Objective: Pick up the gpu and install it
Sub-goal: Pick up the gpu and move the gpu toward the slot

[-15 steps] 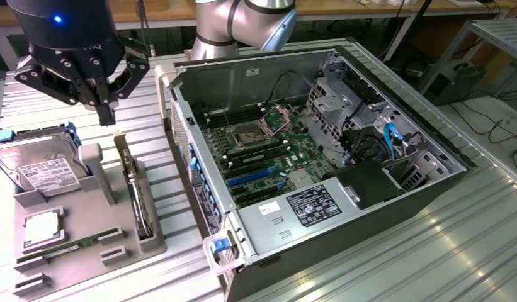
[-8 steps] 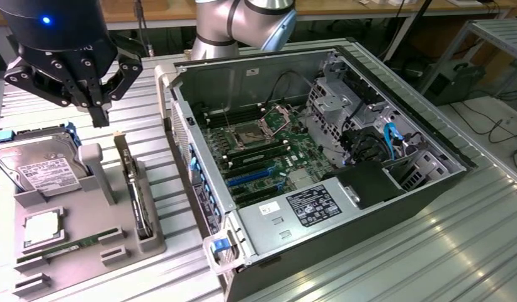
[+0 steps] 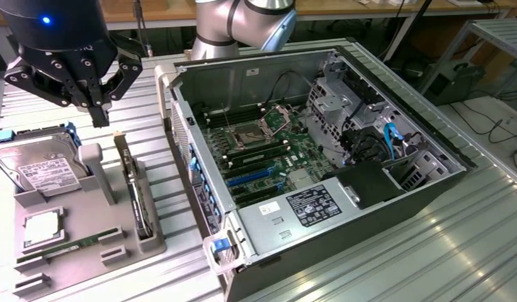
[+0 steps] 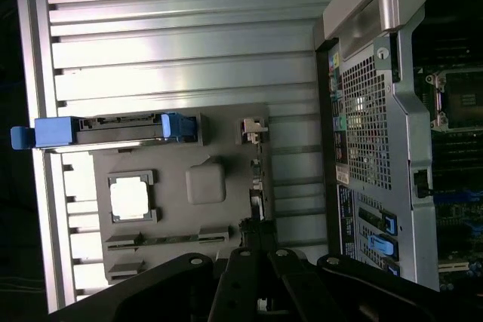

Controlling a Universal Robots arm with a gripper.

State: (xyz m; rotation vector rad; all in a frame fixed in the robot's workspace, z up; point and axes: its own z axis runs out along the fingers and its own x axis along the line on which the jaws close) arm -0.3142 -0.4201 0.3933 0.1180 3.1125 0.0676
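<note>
On the tray stand one gpu, one hard drive.

On the ribbed silver metal table, the grey moulded plastic tray lies at the lower left of the exterior view, just beside the open black-and-silver computer case, which takes the centre and right. In the tray, the boxy silver hard drive stands at upper left, with the square silver processor chip below it and the narrow green memory stick lower still. The thin black gpu card stands on edge along the side nearest the case. The black gripper hangs at upper left, above the tray's far end.
</note>
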